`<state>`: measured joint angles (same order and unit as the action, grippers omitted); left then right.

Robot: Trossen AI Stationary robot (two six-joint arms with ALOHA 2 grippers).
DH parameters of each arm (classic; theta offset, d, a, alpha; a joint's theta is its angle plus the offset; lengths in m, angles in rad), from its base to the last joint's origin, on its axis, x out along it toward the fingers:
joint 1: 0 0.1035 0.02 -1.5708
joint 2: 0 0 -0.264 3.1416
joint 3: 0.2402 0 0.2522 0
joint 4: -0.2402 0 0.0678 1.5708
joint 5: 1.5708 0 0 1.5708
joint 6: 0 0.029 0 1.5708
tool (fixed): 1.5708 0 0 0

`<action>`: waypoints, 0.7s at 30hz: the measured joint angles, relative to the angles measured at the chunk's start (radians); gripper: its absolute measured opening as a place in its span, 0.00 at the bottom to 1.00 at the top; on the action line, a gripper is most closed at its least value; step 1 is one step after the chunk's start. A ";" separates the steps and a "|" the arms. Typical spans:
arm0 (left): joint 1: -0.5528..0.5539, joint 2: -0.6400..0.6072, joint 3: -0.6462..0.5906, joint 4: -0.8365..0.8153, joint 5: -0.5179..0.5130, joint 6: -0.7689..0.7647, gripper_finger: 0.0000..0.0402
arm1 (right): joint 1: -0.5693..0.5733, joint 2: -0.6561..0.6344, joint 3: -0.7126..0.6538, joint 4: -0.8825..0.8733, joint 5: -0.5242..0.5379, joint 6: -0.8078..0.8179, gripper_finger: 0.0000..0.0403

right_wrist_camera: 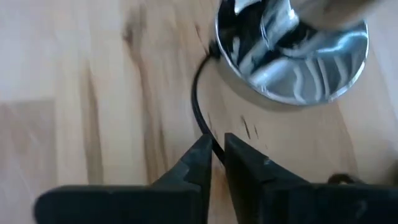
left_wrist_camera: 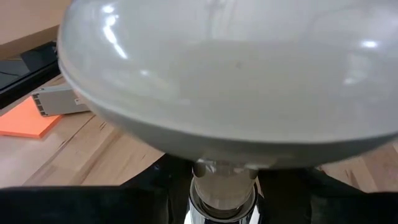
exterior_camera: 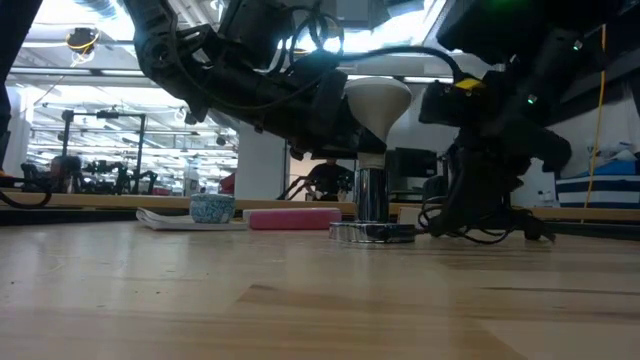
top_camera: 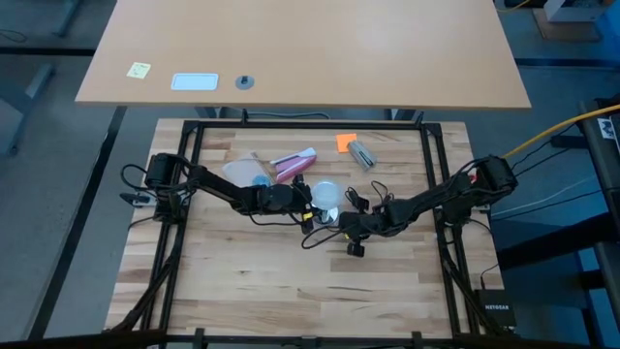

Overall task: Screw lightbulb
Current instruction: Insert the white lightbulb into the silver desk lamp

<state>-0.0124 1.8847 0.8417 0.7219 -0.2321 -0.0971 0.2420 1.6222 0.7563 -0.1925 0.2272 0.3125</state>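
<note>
The lightbulb (exterior_camera: 378, 102) stands upright in the silvery socket (exterior_camera: 371, 208) on the counter (top_camera: 291, 281). My left claw (top_camera: 308, 197) is clamped narrow, apparently on the bulb's neck. My right claw (right_wrist_camera: 217, 152) is pinched nearly together around the thin black cord (right_wrist_camera: 200, 118) beside the socket base. I'd pin the cord so the socket stays put, then twist the bulb gently, keeping it vertical.
</note>
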 joint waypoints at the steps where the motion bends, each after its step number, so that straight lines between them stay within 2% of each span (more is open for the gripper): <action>1: 0.000 0.000 0.000 0.000 0.000 0.000 0.37 | 0.000 0.000 0.000 -0.019 0.001 0.000 0.08; 3: 0.000 0.000 0.000 0.000 0.000 0.000 0.37 | 0.000 0.000 0.000 -0.046 0.002 0.000 0.03; 6: 0.000 0.000 0.000 0.000 0.000 0.000 0.37 | 0.000 0.000 0.000 -0.047 0.002 -0.003 0.02; 13: 0.000 0.000 0.000 0.000 0.000 0.000 0.37 | 0.000 0.000 0.000 -0.035 -0.007 -0.001 0.13; 21: 0.000 0.000 0.000 0.000 0.000 0.000 0.37 | 0.000 0.000 0.000 -0.033 -0.052 0.009 0.21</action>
<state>-0.0124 1.8847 0.8417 0.7219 -0.2317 -0.0973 0.2420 1.6218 0.7563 -0.2252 0.1747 0.3211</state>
